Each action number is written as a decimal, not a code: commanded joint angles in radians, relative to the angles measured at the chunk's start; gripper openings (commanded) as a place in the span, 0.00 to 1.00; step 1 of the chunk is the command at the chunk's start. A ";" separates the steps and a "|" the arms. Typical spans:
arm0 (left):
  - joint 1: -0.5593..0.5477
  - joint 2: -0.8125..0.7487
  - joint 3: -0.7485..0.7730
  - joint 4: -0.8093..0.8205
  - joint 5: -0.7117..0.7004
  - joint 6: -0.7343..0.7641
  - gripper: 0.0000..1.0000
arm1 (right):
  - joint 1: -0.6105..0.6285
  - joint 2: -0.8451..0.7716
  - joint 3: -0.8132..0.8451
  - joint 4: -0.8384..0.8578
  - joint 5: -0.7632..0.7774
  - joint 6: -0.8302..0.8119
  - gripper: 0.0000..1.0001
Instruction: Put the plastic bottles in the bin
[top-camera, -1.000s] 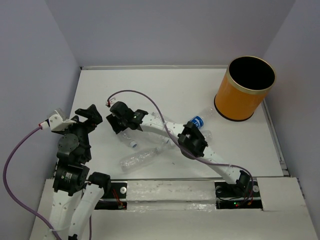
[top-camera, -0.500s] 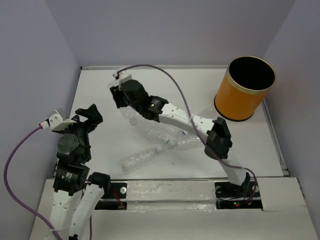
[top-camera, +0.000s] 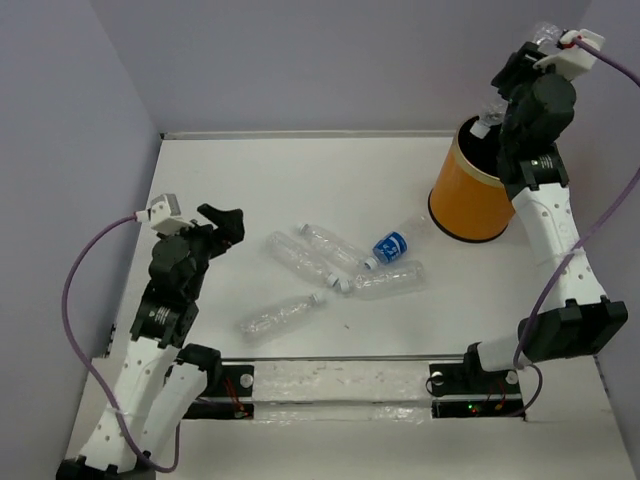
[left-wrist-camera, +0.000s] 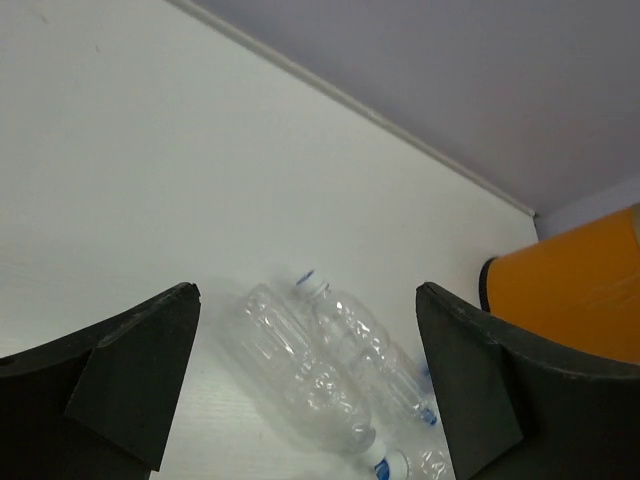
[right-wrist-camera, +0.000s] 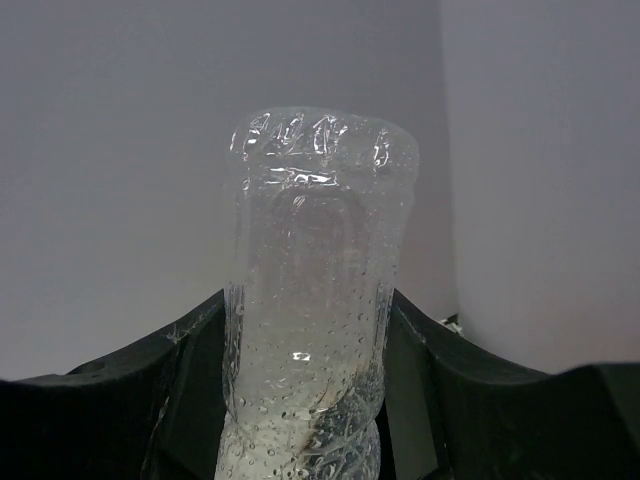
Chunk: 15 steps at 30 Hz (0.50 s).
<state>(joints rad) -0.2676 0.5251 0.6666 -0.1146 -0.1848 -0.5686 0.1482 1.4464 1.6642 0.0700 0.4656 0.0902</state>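
Observation:
My right gripper (top-camera: 508, 85) is raised above the orange-yellow bin (top-camera: 478, 200) and is shut on a clear crinkled plastic bottle (top-camera: 492, 113), whose neck end hangs over the bin's black opening. In the right wrist view the bottle (right-wrist-camera: 315, 290) stands pinched between both fingers (right-wrist-camera: 180, 400). Several more plastic bottles lie mid-table: two side by side (top-camera: 293, 255), one with a blue label (top-camera: 393, 245), one beside it (top-camera: 388, 282) and one nearer me (top-camera: 280, 315). My left gripper (top-camera: 222, 220) is open and empty, left of them. The left wrist view shows two bottles (left-wrist-camera: 300, 370) ahead.
The bin stands at the table's far right corner, close to the right wall (top-camera: 600, 150). The bin's side also shows at the right edge of the left wrist view (left-wrist-camera: 580, 285). The back wall (top-camera: 330, 70) runs behind the table.
My right arm lifted a bottle off the table at the left of the pile and swung it up and right to above the bin. My left arm reached a little towards the bottles.

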 joint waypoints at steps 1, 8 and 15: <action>-0.007 0.199 -0.079 0.123 0.275 -0.108 0.99 | -0.171 0.014 -0.105 0.131 -0.042 0.020 0.30; -0.061 0.361 -0.104 0.265 0.266 -0.171 0.99 | -0.279 0.081 -0.181 0.333 -0.122 -0.070 0.30; -0.142 0.599 -0.049 0.342 0.196 -0.208 0.99 | -0.288 0.105 -0.187 0.311 -0.151 0.015 0.81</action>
<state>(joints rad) -0.3782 1.0279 0.5552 0.1215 0.0463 -0.7403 -0.1379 1.5810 1.4460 0.2996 0.3527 0.0608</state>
